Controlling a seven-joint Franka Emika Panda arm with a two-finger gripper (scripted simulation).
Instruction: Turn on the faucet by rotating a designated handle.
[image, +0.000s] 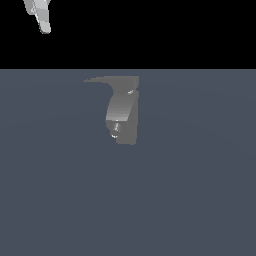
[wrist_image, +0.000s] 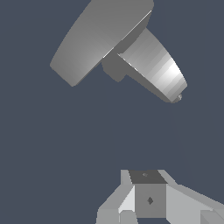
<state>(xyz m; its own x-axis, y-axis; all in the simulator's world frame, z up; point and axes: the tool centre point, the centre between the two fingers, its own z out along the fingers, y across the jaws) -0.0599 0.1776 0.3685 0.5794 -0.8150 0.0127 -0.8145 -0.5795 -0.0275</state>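
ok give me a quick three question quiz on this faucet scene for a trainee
1. True or false: the gripper is touching the handle.
2. In the exterior view, toward which side does the handle's pointed tip stick out from the faucet? A) the view's left B) the view's right C) straight down
3. Fill in: the faucet stands on a plain blue-grey ____.

Key: 1 false, it sits high in the exterior view's upper left corner, well apart from the faucet. 2 A. 3 floor.
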